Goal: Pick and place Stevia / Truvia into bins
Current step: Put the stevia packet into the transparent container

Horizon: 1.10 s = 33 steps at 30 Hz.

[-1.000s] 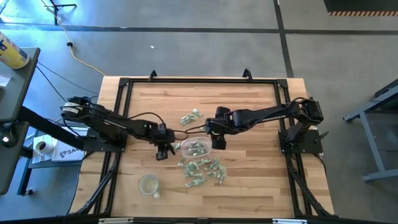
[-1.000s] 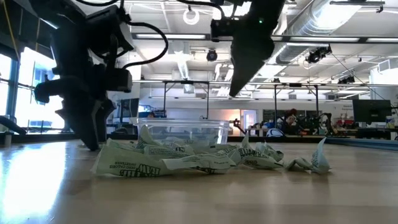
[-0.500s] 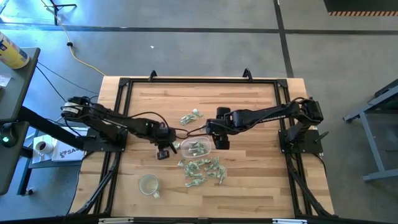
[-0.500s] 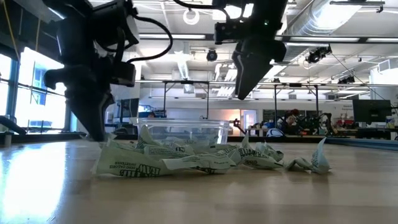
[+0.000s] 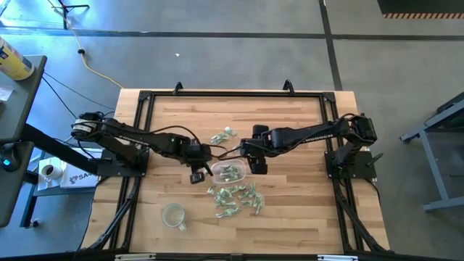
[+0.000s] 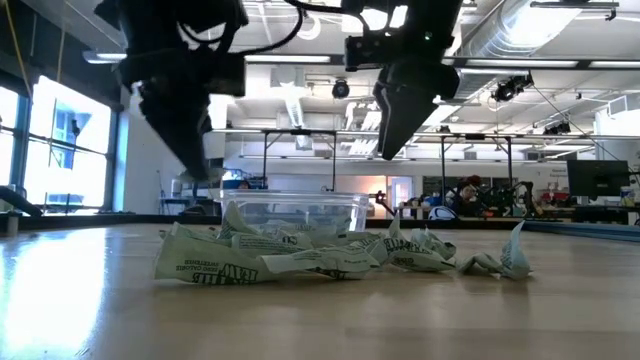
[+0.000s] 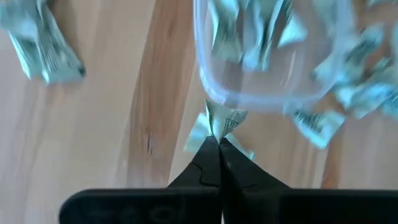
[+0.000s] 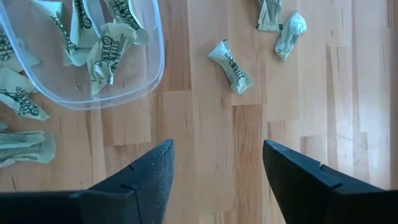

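One sachet (image 7: 219,119) of Stevia / Truvia is pinched between the pressed-together fingers of the left gripper (image 7: 219,142), just short of the rim of the clear tub (image 7: 273,99), which fills the upper middle of the left wrist frame. Held by one corner, the packet hangs free ahead of the fingertips, so it looks ready to be carried over the rim and let go inside. The tub already has several green-and-white packets in it (image 8: 102,53), and in the high view it sits mid-surface (image 5: 229,172) between the two arms.

More loose sachets lie in a heap (image 5: 235,199) just below the tub in that view, with a smaller bunch (image 5: 223,135) above it near the centre of the frame. From the low view the heap (image 6: 260,262) spreads across the front of the tub, so picking from the near edge keeps the tub clear.

Beside the tub's right side, the right gripper (image 8: 214,165) hovers above bare wooden surface (image 8: 211,124) with fingers spread and empty, apparently waiting its turn. A round clear cup (image 5: 173,215) stands apart at lower left.
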### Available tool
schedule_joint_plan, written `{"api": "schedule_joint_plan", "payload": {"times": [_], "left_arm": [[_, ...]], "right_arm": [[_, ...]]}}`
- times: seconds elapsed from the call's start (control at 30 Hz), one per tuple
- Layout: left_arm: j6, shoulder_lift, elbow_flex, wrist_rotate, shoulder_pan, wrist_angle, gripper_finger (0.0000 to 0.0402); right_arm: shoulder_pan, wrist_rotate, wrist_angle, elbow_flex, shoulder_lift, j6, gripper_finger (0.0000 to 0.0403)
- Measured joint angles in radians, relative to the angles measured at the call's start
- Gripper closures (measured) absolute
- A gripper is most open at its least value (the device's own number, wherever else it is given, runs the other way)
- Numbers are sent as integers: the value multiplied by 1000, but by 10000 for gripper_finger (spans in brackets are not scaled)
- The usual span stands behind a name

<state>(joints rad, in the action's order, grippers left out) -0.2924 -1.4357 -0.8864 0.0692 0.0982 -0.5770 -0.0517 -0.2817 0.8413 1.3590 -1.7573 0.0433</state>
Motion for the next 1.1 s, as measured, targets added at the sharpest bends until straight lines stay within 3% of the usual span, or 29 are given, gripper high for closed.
{"api": "schedule_joint_plan", "payload": {"times": [0.37,0.73,1.1], "left_arm": [[0,-4,-27,-43,0,163,379],[5,-6,62,-86,0,367,379],[-3,-129,78,-88,0,587,376]], "right_arm": [[0,0,0,0,0,3,169],[-2,0,3,0,0,3,170],[-10,-19,-17,0,22,7,170]]}}
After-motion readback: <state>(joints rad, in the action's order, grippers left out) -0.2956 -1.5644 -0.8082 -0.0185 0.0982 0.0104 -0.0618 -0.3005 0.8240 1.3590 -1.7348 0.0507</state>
